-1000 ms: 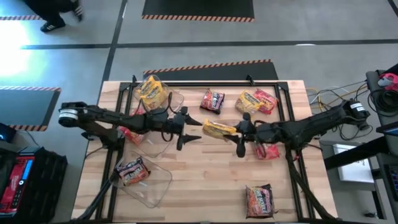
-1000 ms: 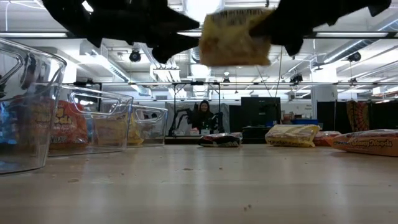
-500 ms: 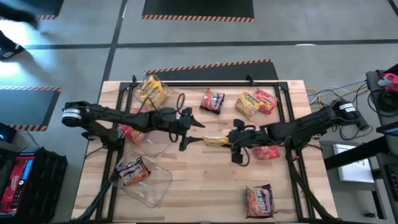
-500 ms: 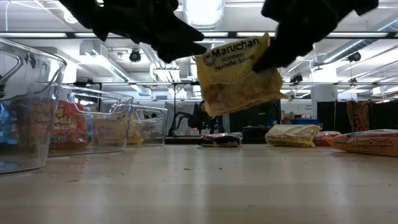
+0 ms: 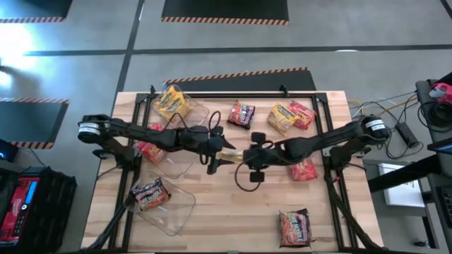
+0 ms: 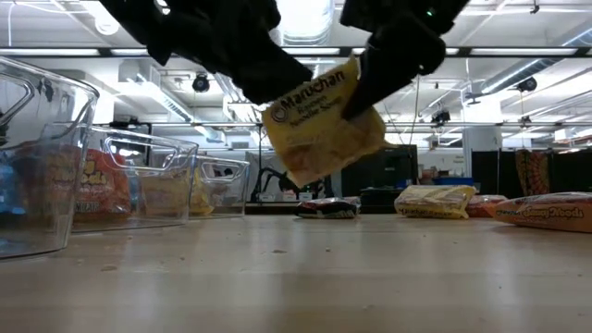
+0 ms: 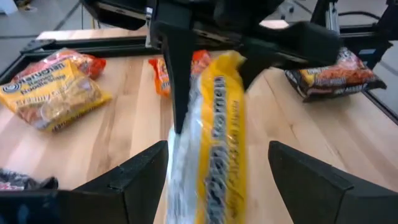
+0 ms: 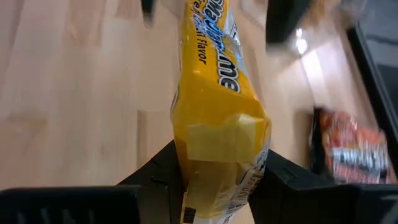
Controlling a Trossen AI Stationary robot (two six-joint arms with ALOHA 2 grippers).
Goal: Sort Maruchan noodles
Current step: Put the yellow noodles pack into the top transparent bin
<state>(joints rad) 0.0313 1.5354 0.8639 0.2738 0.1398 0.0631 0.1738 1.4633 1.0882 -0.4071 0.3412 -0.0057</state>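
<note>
Right hand (image 5: 244, 156) pinching a yellow packet (image 6: 322, 123) by one end, well above the counter (image 5: 233, 204). Left hand (image 5: 217, 147) just opposite, fingers (image 7: 137, 177) spread wide either side of the packet's free end, not touching it as far as can be told. Packet seen close up from both wrists, some of the print on its face showing there; mostly covered by both hands from above, only a yellow sliver showing. "Maruchan" legible in the low view, smaller print below it too blurred to read.

Beyond the hands, toward the counter's far edge: dark packet (image 5: 241, 114), another yellow packet (image 5: 282, 116) touching a red packet (image 5: 301, 113). Under the right arm, a second red packet (image 5: 303, 169), partly covered by it. Near the front edge on the right arm's side, an orange packet (image 5: 295, 226).

On the left arm's side, three clear bins: far bin (image 5: 200, 113) with a yellow packet inside, middle bin (image 5: 176, 166) with a red packet half hidden by the arm, near bin (image 5: 180, 212) with a dark packet. Bin walls hard to trace from above.
</note>
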